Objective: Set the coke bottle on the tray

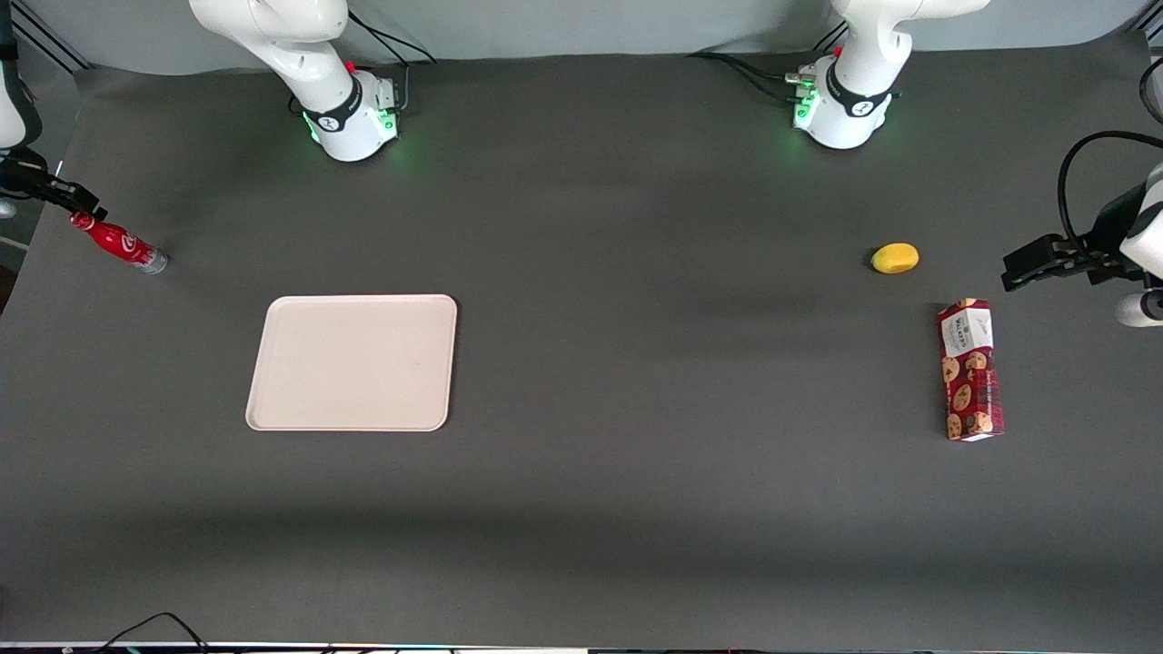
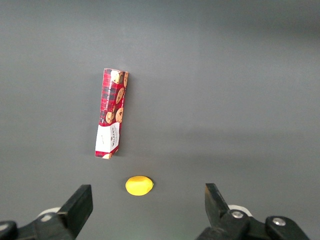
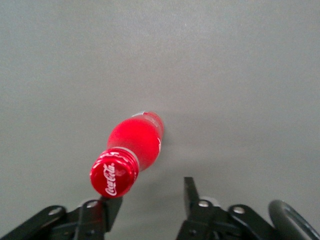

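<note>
The coke bottle (image 1: 120, 243) is a small red bottle with a red cap and silvery base. It stands on the dark table at the working arm's end, close to the table's edge. My right gripper (image 1: 74, 202) is at its cap. In the right wrist view I look down on the bottle (image 3: 135, 137). My gripper (image 3: 150, 192) is open, and the cap lies against one finger (image 3: 111, 206), not between the two. The cream tray (image 1: 352, 361) lies flat and bare, nearer the front camera than the bottle and more toward the table's middle.
A red cookie box (image 1: 970, 370) and a small yellow fruit (image 1: 895, 258) lie toward the parked arm's end of the table. Both also show in the left wrist view, the box (image 2: 111, 114) and the fruit (image 2: 138, 185).
</note>
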Available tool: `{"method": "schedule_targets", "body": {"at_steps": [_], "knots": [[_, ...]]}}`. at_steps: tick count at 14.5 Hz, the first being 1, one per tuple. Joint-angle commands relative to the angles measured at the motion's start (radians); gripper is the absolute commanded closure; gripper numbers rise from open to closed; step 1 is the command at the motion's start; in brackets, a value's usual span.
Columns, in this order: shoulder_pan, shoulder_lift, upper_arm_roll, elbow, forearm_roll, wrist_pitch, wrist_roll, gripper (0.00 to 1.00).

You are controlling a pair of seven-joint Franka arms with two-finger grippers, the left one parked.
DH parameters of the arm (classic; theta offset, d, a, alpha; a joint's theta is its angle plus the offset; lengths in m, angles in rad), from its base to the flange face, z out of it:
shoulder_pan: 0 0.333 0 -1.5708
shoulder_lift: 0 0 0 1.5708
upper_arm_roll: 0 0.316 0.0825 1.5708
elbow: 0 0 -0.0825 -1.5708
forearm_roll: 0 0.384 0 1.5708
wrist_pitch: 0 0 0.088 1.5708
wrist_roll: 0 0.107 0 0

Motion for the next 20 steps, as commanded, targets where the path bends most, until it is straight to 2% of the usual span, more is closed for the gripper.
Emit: {"method": "schedule_targets", "body": {"at_steps": [1, 4, 7, 9, 11, 14, 16, 20], "knots": [[0.002, -0.100, 0.021, 0.016, 0.010, -0.074, -0.013, 0.00], [0.000, -0.150, 0.049, 0.124, 0.007, -0.249, 0.048, 0.00], [0.000, -0.208, 0.100, 0.311, -0.076, -0.485, 0.132, 0.00], [0.000, -0.265, 0.120, 0.411, -0.085, -0.606, 0.143, 0.00], [0.000, -0.327, 0.165, 0.484, -0.180, -0.708, 0.181, 0.00], [-0.001, -0.475, 0.306, 0.534, -0.301, -0.866, 0.335, 0.00], [-0.001, -0.505, 0.348, 0.533, -0.326, -0.891, 0.375, 0.00], [-0.001, -0.487, 0.336, 0.519, -0.326, -0.863, 0.372, 0.00]]}}
